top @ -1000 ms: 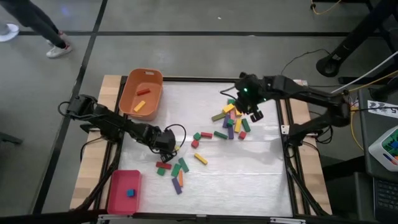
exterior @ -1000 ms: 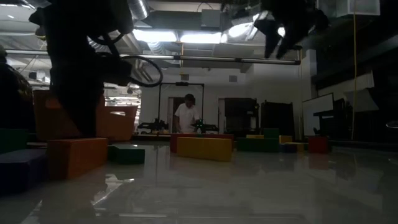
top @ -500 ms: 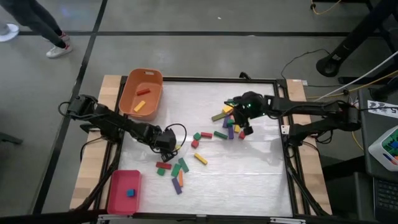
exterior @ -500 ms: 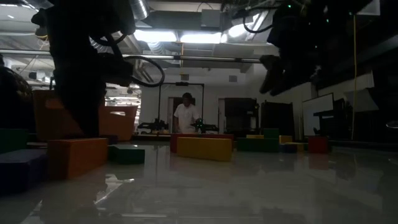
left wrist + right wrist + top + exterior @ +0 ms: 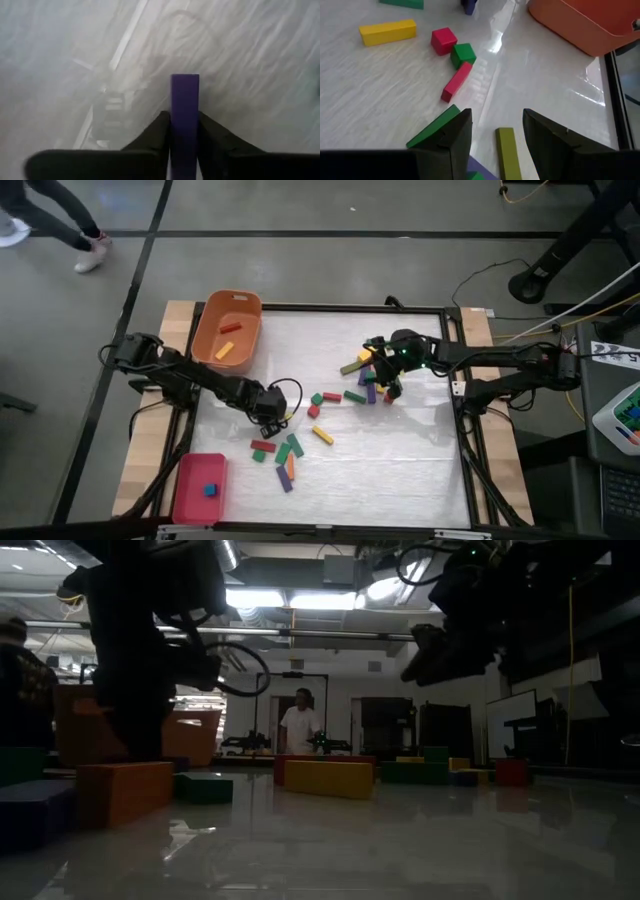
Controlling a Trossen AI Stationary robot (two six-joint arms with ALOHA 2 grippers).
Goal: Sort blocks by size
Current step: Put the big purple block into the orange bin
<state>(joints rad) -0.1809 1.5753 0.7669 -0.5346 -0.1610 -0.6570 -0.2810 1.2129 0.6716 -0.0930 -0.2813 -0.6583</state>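
Coloured blocks lie on the white table: a pile (image 5: 372, 380) at the right, a loose row (image 5: 330, 397) in the middle, a group (image 5: 280, 455) near the front. My left gripper (image 5: 268, 410) is left of the middle row, shut on a purple bar (image 5: 184, 115). My right gripper (image 5: 380, 370) is open over the pile. In its wrist view (image 5: 495, 135) an olive bar (image 5: 507, 147) lies below the gap and a green bar (image 5: 432, 127) lies by one finger. My left gripper pinches the purple bar's two long sides (image 5: 184, 135) between its two fingers. The bar lies across the fingers, and its free end (image 5: 184, 80) juts past the tips. Whether that end touches the table, I cannot tell.
An orange tub (image 5: 228, 330) with a red and a yellow block stands at the far left. A flat red tray (image 5: 190, 500) with a blue cube (image 5: 210, 490) sits at the near left. A person (image 5: 300, 725) stands in the room behind.
My right gripper has gone down and toward the table's left, from above the pile's far side to just over the pile, staying open.
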